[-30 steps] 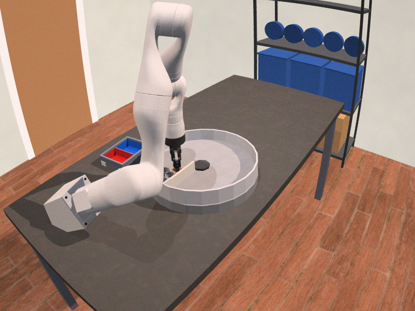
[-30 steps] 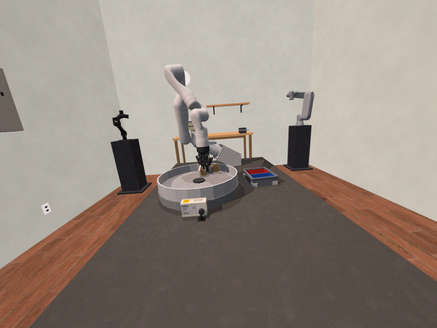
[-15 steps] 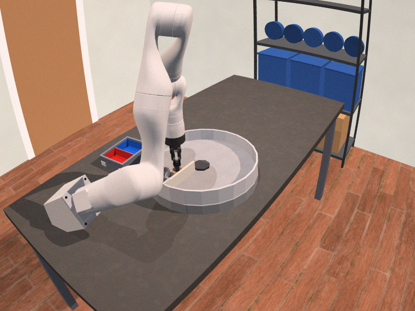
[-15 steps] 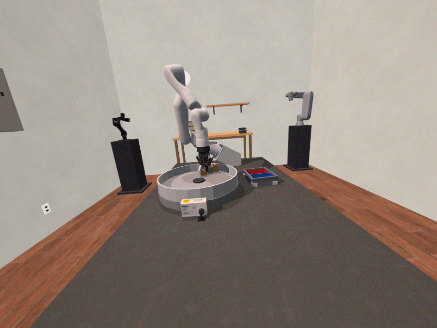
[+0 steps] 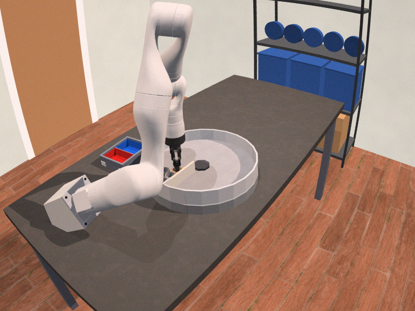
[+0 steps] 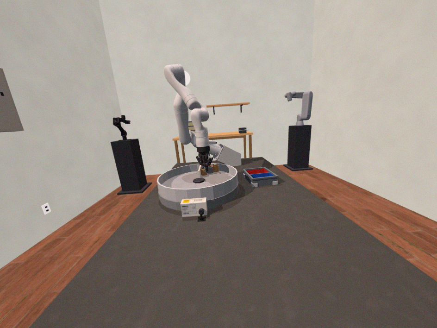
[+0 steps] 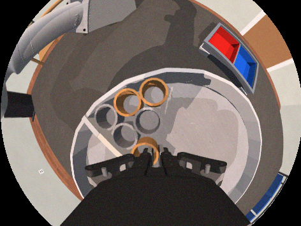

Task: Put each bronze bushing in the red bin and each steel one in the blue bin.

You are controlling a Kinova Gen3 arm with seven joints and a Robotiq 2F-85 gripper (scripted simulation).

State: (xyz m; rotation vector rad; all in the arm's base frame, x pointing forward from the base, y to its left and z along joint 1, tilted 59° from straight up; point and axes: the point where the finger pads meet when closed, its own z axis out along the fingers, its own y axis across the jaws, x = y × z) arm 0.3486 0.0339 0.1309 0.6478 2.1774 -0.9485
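Though illegible, small print point(image 6: 189, 209) on white box point(image 6: 193, 207)

Six upright, open-ended bushings stand on the grey, walled round turntable point(image 5: 214, 198) point(image 6: 197, 194) point(image 7: 255, 140), wrist view, roughly 9 to 12 o'clock. Outer bronze bushing point(image 6: 215, 168) point(image 7: 141, 92), bronze neighbour point(image 7: 115, 102) and inner bronze bushing point(image 5: 180, 168) point(image 6: 203, 172) point(image 7: 134, 149); steel: outer point(image 7: 96, 115), middle point(image 7: 115, 135), central point(image 7: 138, 120). Red bin point(image 5: 118, 155) point(image 6: 257, 171) point(image 7: 223, 43), blue bin point(image 5: 129, 146) point(image 6: 261, 175) point(image 7: 245, 65): outside, 1 to 2 o'clock.

Fingers partly hide one bronze bushing point(image 7: 135, 150).
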